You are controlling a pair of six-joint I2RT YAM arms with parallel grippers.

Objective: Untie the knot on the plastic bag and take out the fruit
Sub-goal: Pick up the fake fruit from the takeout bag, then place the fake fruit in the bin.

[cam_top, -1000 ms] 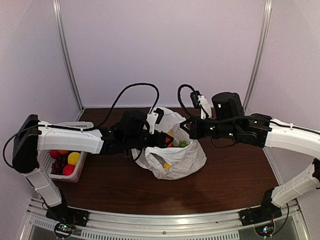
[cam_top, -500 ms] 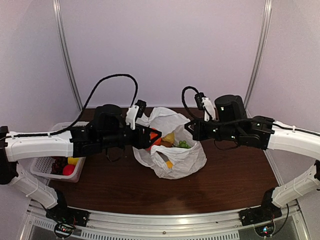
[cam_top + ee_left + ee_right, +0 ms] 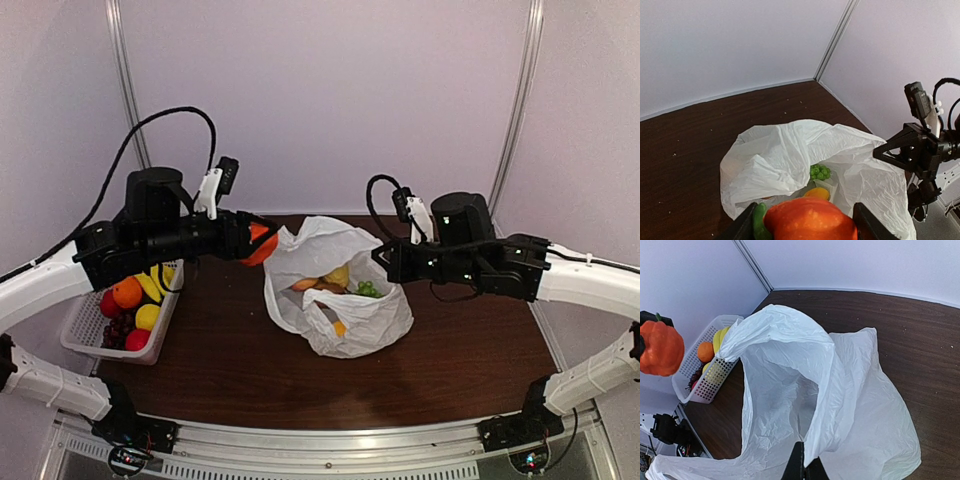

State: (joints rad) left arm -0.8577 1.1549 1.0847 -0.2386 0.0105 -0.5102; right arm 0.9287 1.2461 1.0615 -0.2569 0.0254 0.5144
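Left gripper (image 3: pixel 256 243) lifted ribbed orange fruit (image 3: pixel 263 241) out of plastic bag (image 3: pixel 372 316), swung left and up toward basket (image 3: pixel 100 350)

The thin translucent white plastic bag (image 3: pixel 345 240) looks crinkly and slightly glossy. The dark brown wooden table (image 3: pixel 230 370) is matt, the ribbed orange fruit (image 3: pixel 810 223) smooth.

Under my left gripper (image 3: pixel 252 241) I see open table (image 3: pixel 220 345), basket (image 3: pixel 168 315) to its left, the plastic bag (image 3: pixel 350 310) right.

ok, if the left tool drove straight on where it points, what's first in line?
Probably the plastic bag: its raised white folds sit right ahead of the left tool, which grips the orange fruit. Depth is unclear; it might skim over.
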